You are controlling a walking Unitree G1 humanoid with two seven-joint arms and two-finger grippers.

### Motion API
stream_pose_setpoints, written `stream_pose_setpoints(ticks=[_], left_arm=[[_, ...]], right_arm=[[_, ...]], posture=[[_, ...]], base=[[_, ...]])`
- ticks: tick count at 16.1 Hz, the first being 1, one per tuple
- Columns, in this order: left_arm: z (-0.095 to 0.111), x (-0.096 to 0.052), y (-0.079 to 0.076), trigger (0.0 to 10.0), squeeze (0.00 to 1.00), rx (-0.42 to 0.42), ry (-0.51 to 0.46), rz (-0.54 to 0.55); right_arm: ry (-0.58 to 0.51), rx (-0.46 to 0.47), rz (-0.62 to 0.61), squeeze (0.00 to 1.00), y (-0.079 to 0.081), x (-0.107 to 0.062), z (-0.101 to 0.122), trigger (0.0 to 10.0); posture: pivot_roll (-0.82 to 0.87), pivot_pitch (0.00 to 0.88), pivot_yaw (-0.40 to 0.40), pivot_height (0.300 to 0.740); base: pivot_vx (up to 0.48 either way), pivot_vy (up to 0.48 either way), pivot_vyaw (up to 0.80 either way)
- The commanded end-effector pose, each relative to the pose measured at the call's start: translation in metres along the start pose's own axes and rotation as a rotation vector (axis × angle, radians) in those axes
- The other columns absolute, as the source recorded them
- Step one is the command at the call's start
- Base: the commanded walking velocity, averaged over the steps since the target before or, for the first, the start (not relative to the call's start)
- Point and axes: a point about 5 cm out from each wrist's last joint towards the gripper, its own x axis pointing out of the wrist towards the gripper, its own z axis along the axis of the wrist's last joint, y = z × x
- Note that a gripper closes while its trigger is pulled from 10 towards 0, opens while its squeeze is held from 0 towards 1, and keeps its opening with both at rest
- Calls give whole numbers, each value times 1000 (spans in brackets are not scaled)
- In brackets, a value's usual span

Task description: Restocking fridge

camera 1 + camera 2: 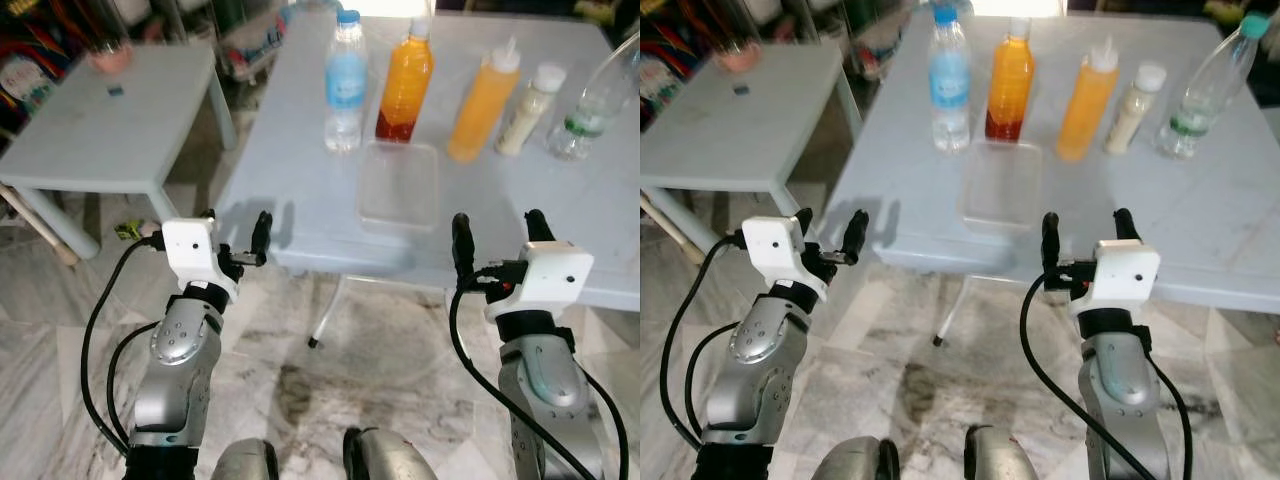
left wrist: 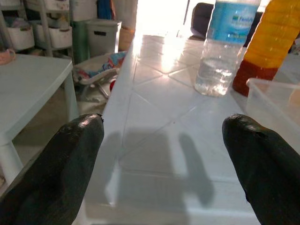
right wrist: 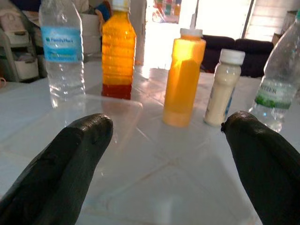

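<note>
The right gripper (image 1: pixel 492 232) is held at the near edge of the table (image 1: pixel 600 230), its two black fingers spread wide with nothing between them. The left gripper (image 1: pixel 236 236) is likewise parted and empty, poised at the table's near left corner.

Just beyond the grippers a clear plastic tub (image 1: pixel 400 185) is seen lying flat — light, thin-walled, likely to flex if squeezed, so it is best taken by its rim. Behind it a row of bottles stands upright, well apart from both grippers: a water bottle (image 1: pixel 346 85) with a blue label, an amber juice bottle (image 1: pixel 405 85), an orange squeeze bottle (image 1: pixel 484 105), a small cream bottle (image 1: pixel 530 110) with a white cap, and a clear bottle (image 1: pixel 590 110) with a green label.

The full bottles may be judged fairly heavy and smooth; the thin water bottles would dent under a hard pinch and could slip. A hold around the mid-body, below the shoulder, is suggested — the squeeze bottle gripped gently lest its contents be forced out.
</note>
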Motion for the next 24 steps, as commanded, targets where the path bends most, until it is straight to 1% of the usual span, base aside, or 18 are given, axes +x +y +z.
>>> stream_pose_setpoints(ticks=[1,4,10,14,15,16,19,20,22,24], left_arm=[[-5,-3,1,10000,0,-1,18,5],[-7,-3,1,10000,0,0,25,3],[-6,-2,1,10000,0,6,21,-3],[-7,-1,1,10000,0,8,26,-3],[-6,-1,1,10000,0,-2,22,-4],[-6,-1,1,10000,0,10,23,3],[-7,-1,2,10000,0,9,25,13],[-8,-2,3,10000,0,15,25,23],[-8,-2,9,10000,0,39,30,51],[-9,-3,11,10000,0,49,34,57]], right_arm=[[11,5,-4,0,0,-1,-2,10000],[22,6,0,0,2,-3,-5,10000],[21,8,4,0,3,0,-6,10000],[23,12,9,0,5,0,-6,10000],[23,11,10,0,5,1,-7,10000],[24,10,11,0,5,1,-7,10000],[26,8,23,0,6,2,-8,10000],[29,15,31,0,6,3,-9,10000],[54,69,123,0,13,7,-13,10000],[71,109,167,0,17,9,-15,10000]], posture=[[-56,98,36,740],[-58,101,38,740],[-55,99,38,740],[-55,100,38,740],[-55,100,38,740],[-54,100,38,740],[-54,100,38,740],[-53,100,38,740],[-46,105,42,740],[-39,105,44,740]], base=[[307,0,0],[314,0,0],[309,0,0],[285,0,-713],[0,0,-706],[0,0,0],[0,0,0],[0,0,0],[0,0,0],[0,0,0]])
